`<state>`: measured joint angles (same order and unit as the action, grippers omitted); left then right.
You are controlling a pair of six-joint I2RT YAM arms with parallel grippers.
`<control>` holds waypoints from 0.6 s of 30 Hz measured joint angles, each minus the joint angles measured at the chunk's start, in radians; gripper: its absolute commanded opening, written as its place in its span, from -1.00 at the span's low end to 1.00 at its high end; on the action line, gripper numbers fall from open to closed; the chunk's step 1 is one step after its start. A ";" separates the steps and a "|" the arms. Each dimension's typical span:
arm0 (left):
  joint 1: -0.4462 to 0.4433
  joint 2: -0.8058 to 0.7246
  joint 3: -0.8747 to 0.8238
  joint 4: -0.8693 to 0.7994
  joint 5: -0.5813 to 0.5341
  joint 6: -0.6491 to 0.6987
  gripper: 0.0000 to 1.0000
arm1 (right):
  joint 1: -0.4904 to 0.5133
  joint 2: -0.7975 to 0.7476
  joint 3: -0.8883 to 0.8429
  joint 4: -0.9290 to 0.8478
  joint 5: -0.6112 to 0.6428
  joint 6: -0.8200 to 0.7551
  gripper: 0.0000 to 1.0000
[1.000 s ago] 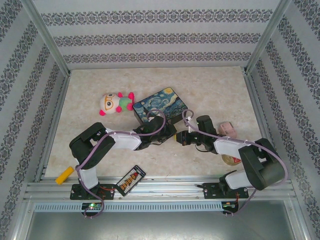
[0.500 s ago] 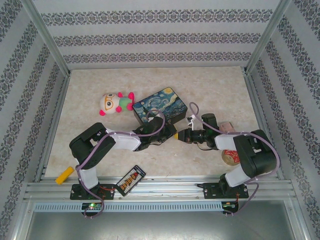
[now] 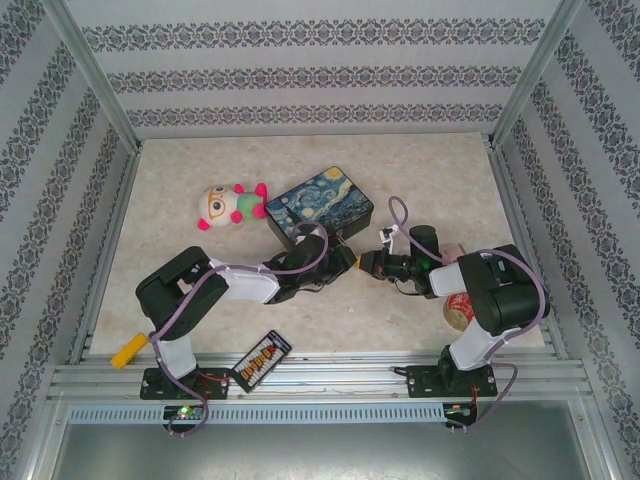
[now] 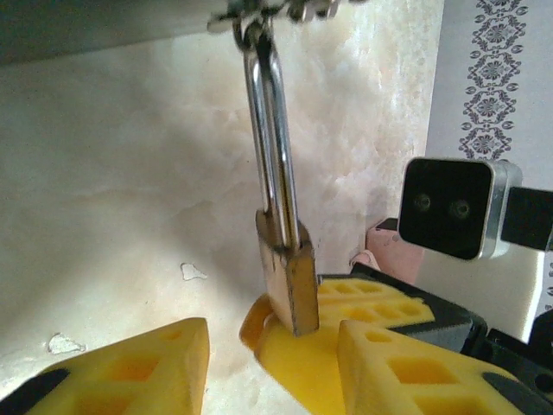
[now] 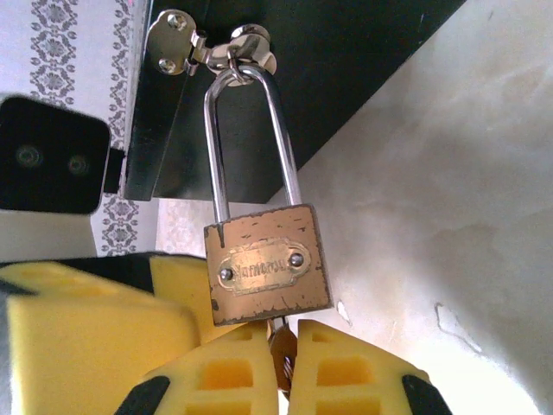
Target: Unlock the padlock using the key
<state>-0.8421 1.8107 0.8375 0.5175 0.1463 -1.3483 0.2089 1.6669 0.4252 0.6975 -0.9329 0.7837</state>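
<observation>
Brass padlock (image 5: pixel 266 272) hangs; right hand (image 5: pixel 283 344) under it pinches the key (image 5: pixel 282 361), maybe pushed in; left hand (image 4: pixel 270 346) sits open around it.

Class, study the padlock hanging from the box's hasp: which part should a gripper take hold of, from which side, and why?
Grip the padlock by its brass body, across its two broad flat faces, coming in level from the side. The shackle is thin and round, and the key fills the underside. The left gripper, open, flanks those faces.
</observation>
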 measured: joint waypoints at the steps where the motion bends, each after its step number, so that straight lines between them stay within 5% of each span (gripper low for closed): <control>1: 0.000 -0.003 -0.004 0.000 0.000 0.000 0.21 | 0.000 0.005 0.000 0.011 0.002 0.006 -1.00; 5: 0.000 -0.020 -0.026 0.004 -0.020 -0.001 0.64 | 0.000 0.019 0.000 0.048 0.008 0.026 -1.00; 9: 0.000 -0.033 -0.042 0.011 -0.065 0.000 0.73 | -0.003 0.019 0.000 0.063 0.019 0.035 -1.00; 18: 0.000 -0.045 0.008 -0.006 -0.200 0.052 0.27 | -0.003 0.019 0.000 0.072 0.035 0.041 -1.00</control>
<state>-0.8421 1.7660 0.8455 0.5114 -0.0540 -1.2961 0.2054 1.6863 0.4252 0.7700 -0.8982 0.8246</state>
